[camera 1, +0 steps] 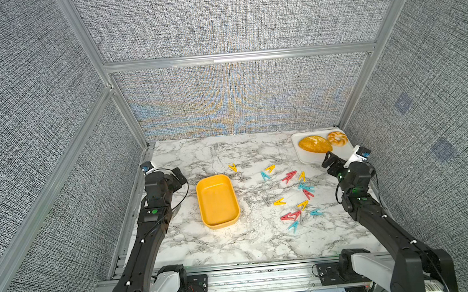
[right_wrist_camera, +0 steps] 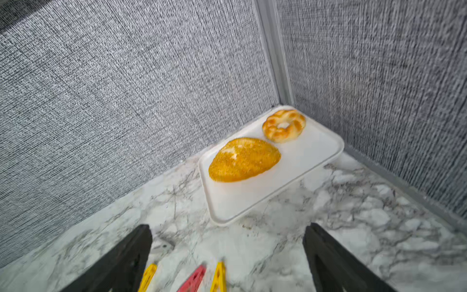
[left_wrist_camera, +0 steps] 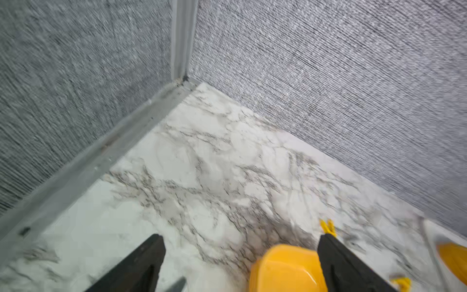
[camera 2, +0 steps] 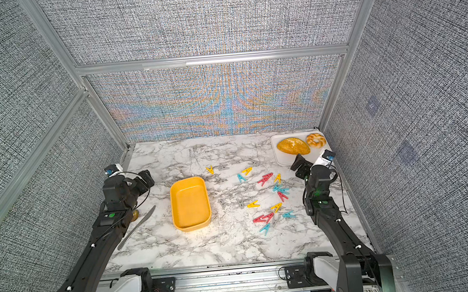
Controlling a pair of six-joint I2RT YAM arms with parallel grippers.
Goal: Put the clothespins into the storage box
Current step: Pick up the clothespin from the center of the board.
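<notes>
top views: shallow yellow-orange plastic storage box [camera 1: 217, 201] sits empty, left of tabletop centre. small a-shaped plastic clothespins [camera 1: 289, 176] in yellow, red-pink, teal and grey lie scattered on the marble tabletop [camera 1: 253, 243], between the box and the right edge; none are in the box. left gripper [camera 1: 178, 177] hangs near the left edge, just beside the box; right gripper [camera 1: 330, 160] is near the far right corner, at the flat white tray [camera 2: 281, 160] of bread. a grey knife [camera 2: 137, 227] lies under the left arm.

left wrist view: black fingers [left_wrist_camera: 141, 265] spread wide, nothing between them; box corner shows by one finger, a yellow pin beyond.

right wrist view: fingers [right_wrist_camera: 121, 263] spread, empty; yellow and red pins lie just below the gap, tray ahead.

risks: pins overlap in clusters, so one pinch could take two or flick a neighbour away. grey pins blend into the marble veins and are easy to miss. right gripper close to the tray could nudge it.
</notes>
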